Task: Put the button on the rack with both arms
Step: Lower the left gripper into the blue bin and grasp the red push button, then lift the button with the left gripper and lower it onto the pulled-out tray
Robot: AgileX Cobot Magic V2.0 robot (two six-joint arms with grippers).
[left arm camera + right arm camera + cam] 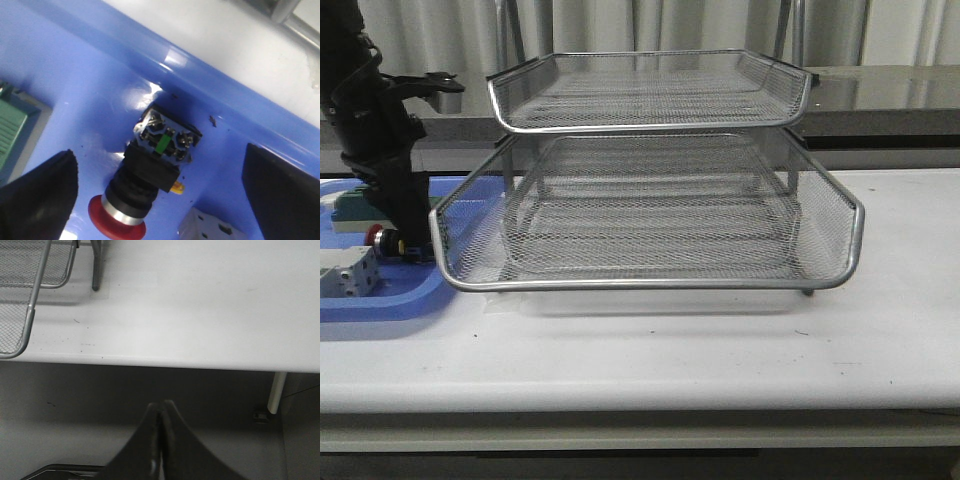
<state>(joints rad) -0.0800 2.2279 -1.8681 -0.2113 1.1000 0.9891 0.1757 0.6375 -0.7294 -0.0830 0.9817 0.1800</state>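
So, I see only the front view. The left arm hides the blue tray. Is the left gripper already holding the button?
Observer: No. The left gripper is open; the button lies between its fingers, untouched.
Operator: How does the button lie?
Observer: On its side in the blue tray, its rear contacts towards the tray's rim.
Operator: And the right gripper? I cannot see it.
Observer: The right gripper is shut and empty, beyond the table edge.

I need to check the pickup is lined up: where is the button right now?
The button lies in the blue tray at the table's left, left of the rack, between the left gripper's open fingers, beside a white block.
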